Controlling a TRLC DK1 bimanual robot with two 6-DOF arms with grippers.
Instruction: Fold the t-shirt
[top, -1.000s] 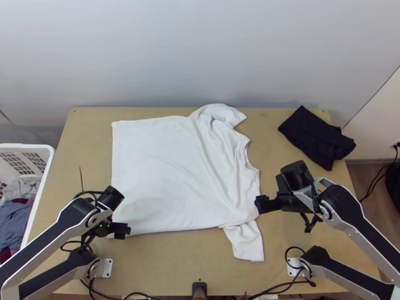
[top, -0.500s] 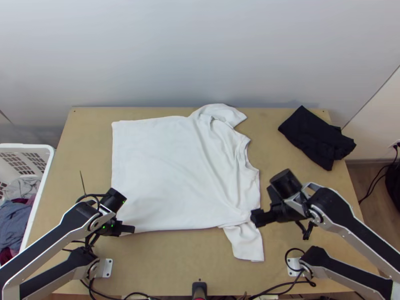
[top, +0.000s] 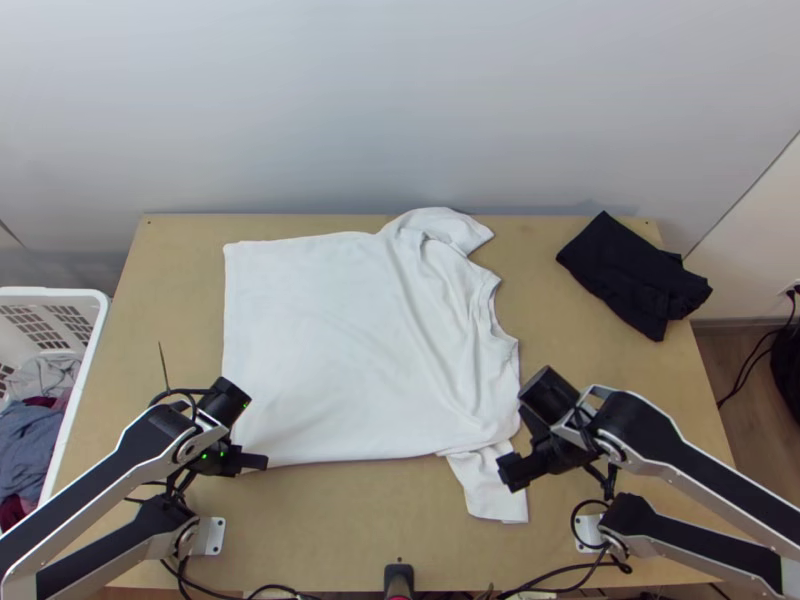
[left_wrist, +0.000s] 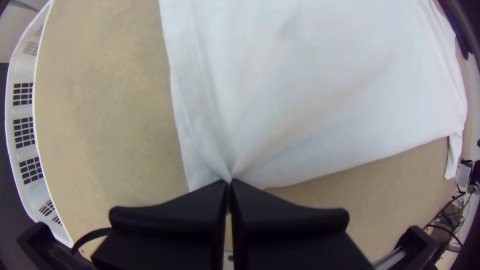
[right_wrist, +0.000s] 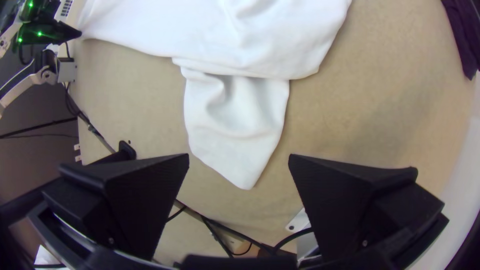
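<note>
Wooden table (top: 350, 520) w/ the white t-shirt (top: 330, 340) spread on it, left gripper (left_wrist: 229, 181) pinching its hem corner (left_wrist: 197, 176), right gripper (right_wrist: 239, 156) agape by a sleeve (right_wrist: 235, 112); lifting w/o catching that sleeve squarely would prob. skew the fold.

White t-shirt (top: 330, 350), plain, at centre; black cloth (top: 630, 275), upper right; white basket (top: 100, 330), left, grid-patterned.

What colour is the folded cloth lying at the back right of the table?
The folded cloth is black, seen best from above.
</note>
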